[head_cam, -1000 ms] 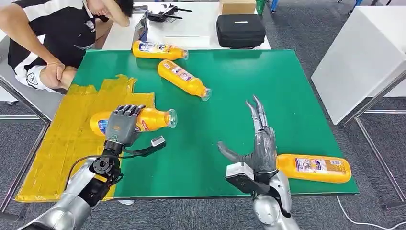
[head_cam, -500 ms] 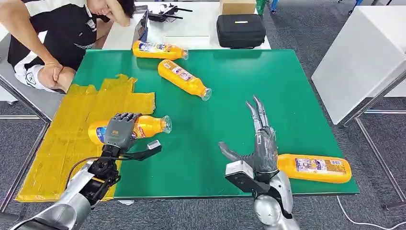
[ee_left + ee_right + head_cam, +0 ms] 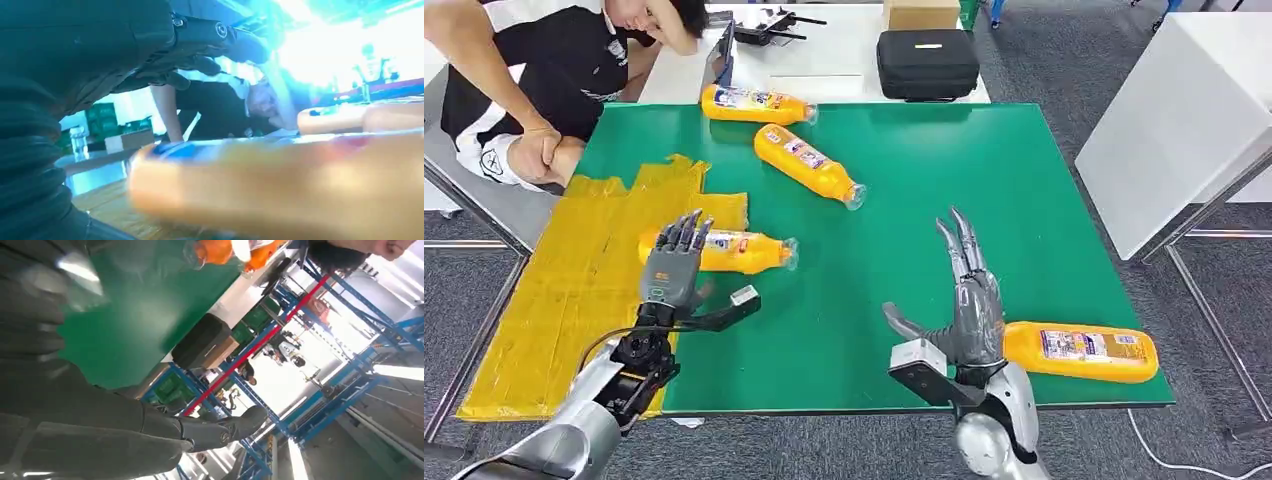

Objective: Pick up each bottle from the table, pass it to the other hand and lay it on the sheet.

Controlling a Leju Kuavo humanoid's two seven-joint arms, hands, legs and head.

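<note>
Now released: left hand (image 3: 674, 265) has opened, fingers spread and raised, no longer wrapped round the bottle (image 3: 724, 251) it held half a second ago. That bottle lies on its side just under the fingers, base end on the yellow sheet (image 3: 574, 290), cap end over the green table (image 3: 924, 180); it sits slightly farther toward 12 o'clock than before. Judged: this placement is done. Right hand (image 3: 964, 300) unchanged, open, fingers straight up, holding nothing. Next bottle (image 3: 1079, 351) lies at its 3 o'clock, just beside the wrist. Two more bottles (image 3: 809, 165) (image 3: 757, 104) lie at 12 o'clock, near the far edge. Person (image 3: 544, 70) seated at 10 o'clock.
</note>
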